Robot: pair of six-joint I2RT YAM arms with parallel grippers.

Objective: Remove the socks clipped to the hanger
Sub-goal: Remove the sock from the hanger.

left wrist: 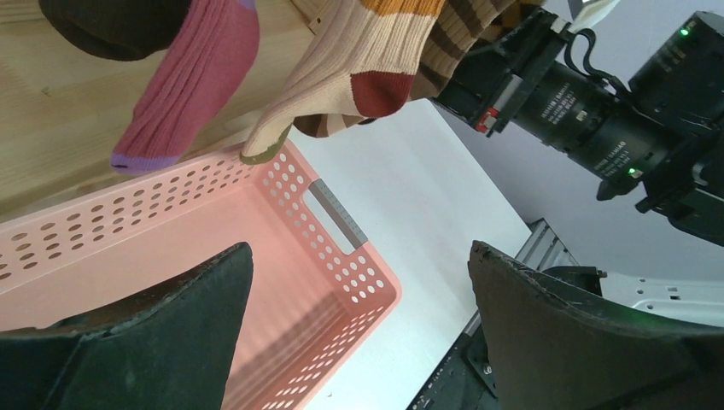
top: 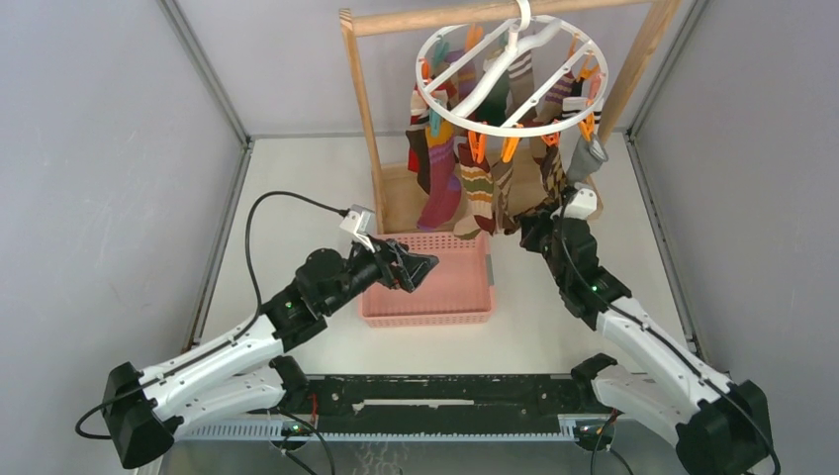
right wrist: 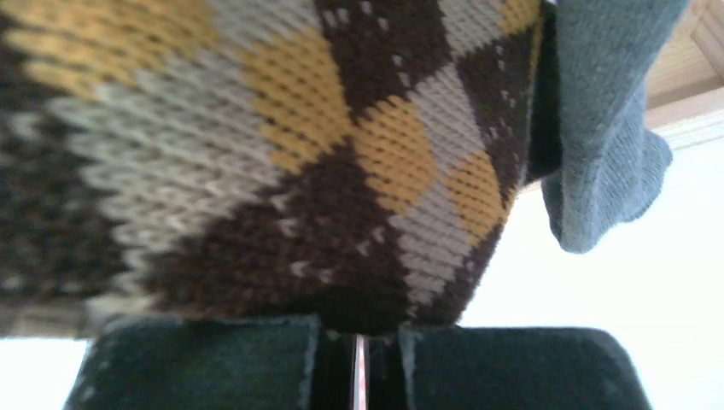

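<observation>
The white round hanger [top: 514,129] hangs from the wooden rack, and several socks [top: 475,188] are clipped round its rim. My right gripper [top: 539,226] is shut on the lower end of a brown argyle sock [top: 550,173] that is still clipped to the hanger. In the right wrist view that sock [right wrist: 341,154] fills the frame and is pinched between the closed jaws of the right gripper [right wrist: 359,333]. My left gripper [top: 423,265] is open and empty over the pink basket; in its wrist view the left gripper [left wrist: 359,252] has its jaws wide apart.
The pink perforated basket [top: 425,319] stands in front of the hanger, with no socks visible inside it [left wrist: 324,282]. The wooden rack post [top: 361,109] rises at the back left. A pink sock [left wrist: 196,85] and a striped sock [left wrist: 359,68] dangle over the basket. A grey sock [right wrist: 598,137] hangs beside the argyle one.
</observation>
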